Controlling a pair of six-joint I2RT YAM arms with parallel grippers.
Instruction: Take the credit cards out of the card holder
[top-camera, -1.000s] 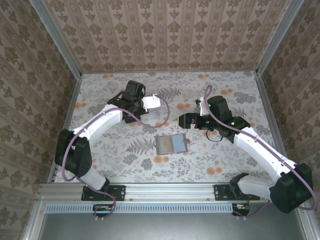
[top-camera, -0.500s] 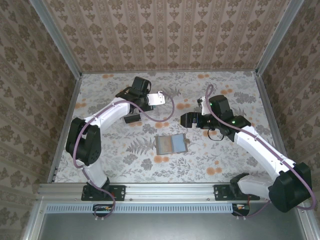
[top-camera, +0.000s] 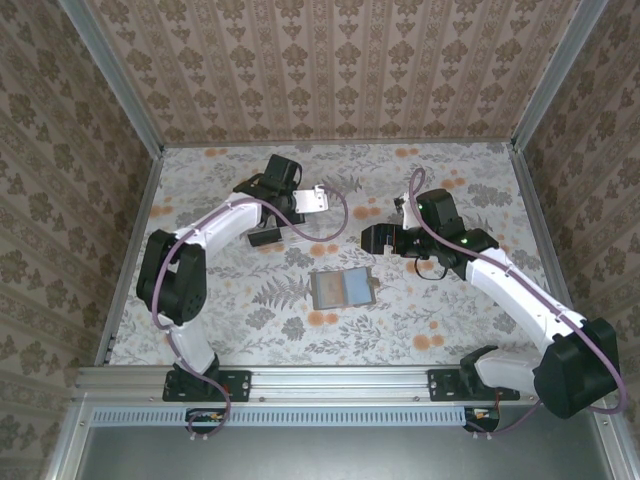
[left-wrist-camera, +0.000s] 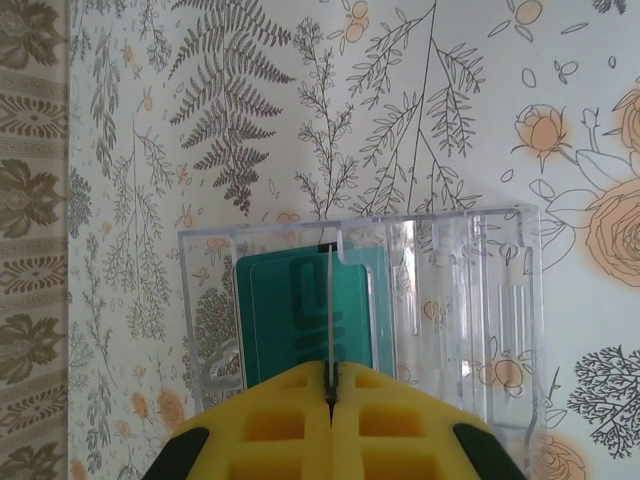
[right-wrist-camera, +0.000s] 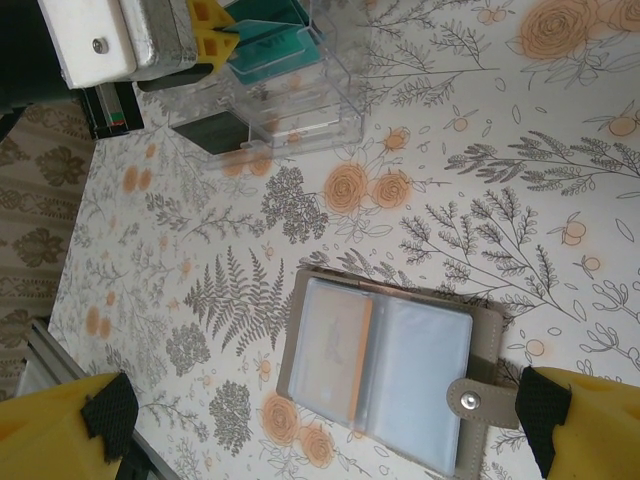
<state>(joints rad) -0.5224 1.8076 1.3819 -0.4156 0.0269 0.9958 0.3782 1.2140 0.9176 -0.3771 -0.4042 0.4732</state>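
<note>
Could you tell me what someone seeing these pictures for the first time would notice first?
The card holder lies open and flat in the middle of the floral table, with a pale card in one pocket. The right gripper hangs just beyond it, wide open. Farther back on the left, the left gripper is shut at a clear tray that holds a teal card.

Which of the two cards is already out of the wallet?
The teal card, lying in the clear plastic tray; the pale orange card sits inside a slot of the open card holder.
</note>
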